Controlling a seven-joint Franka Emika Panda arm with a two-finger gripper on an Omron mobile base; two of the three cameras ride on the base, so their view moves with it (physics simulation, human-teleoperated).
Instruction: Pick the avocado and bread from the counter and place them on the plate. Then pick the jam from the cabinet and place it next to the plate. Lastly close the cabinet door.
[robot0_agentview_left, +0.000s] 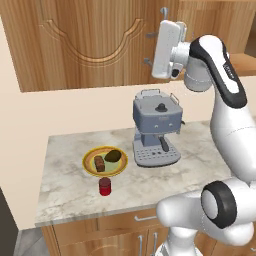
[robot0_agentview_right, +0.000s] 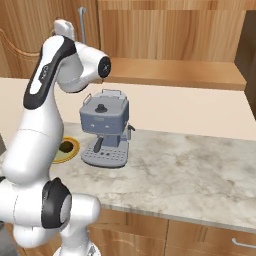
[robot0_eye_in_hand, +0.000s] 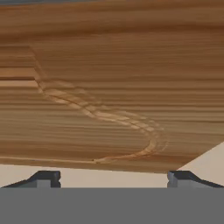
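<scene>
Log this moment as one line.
pincer open, empty, at cabinet door | avocado, bread on plate | jam beside plate | door looks shut

Arm raised high, elbow bent, wrist level; pincer (robot0_eye_in_hand: 113, 178) wide open, fingertips (robot0_eye_in_hand: 46, 177) apart, empty

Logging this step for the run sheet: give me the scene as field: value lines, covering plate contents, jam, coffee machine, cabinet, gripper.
plate: on the counter, left of the coffee machine
on plate: bread and avocado, side by side
jam: small red jar upright on the counter just in front of the plate
cabinet door: carved arch panel facing the hand, looks shut
gripper: open, empty, raised up at the cabinet front
task left: seemingly nothing, if the door is fully closed
</scene>
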